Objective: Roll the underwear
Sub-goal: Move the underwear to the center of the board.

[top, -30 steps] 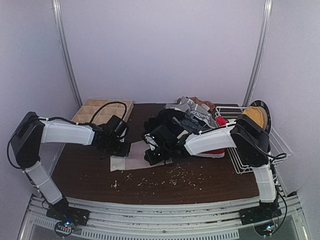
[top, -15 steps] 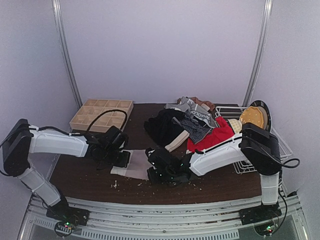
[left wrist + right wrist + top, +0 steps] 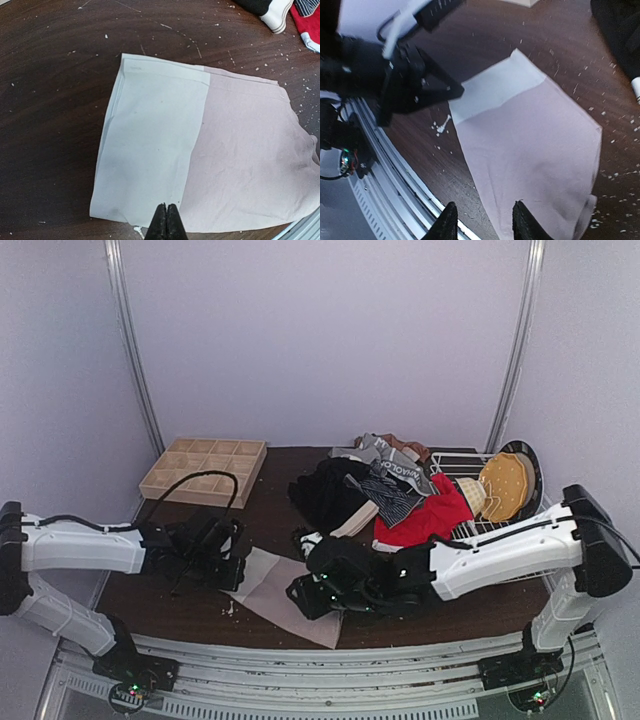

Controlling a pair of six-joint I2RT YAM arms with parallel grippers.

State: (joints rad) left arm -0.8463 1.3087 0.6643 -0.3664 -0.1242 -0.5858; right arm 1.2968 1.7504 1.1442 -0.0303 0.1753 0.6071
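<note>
- Both arms have swung to the near edge, and the pink brief (image 3: 285,592) has come with them, now flat at the front of the table (image 3: 180,600).
- Left gripper (image 3: 167,222) is clamped tight at the brief's edge; whether it pinches cloth, I cannot tell.
- Right gripper (image 3: 482,225) hovers part open, holding nothing.
- Best to pin one short end and roll evenly along the length.
- Long axis runs diagonally, pale end toward the left arm.

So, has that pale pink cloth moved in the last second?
Yes. The pale pink underwear has slid toward the near edge of the table, farther from the wooden grid tray at the back left.
</note>
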